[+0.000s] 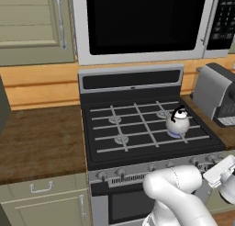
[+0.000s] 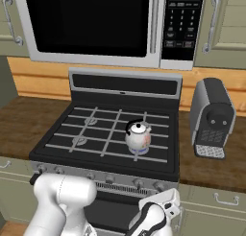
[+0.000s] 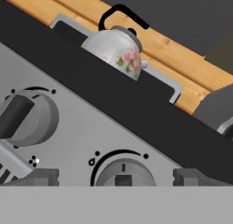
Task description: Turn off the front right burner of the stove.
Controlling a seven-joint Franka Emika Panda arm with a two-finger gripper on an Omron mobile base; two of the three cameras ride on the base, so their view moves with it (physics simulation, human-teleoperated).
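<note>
The jaws (image 3: 116, 176) stand open, straddling a knob (image 3: 123, 173) on the stove (image 3: 91, 127), not gripping.

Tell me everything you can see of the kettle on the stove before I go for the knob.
The kettle is small, round and white, glazed like ceramic, with a pink flower print on its side, a black arched handle and a dark lid knob. It stands upright on the grate over the front right burner, where a faint blue-violet glow shows at its base. Nothing else touches it; the gripper sits low by the front knobs.
</note>
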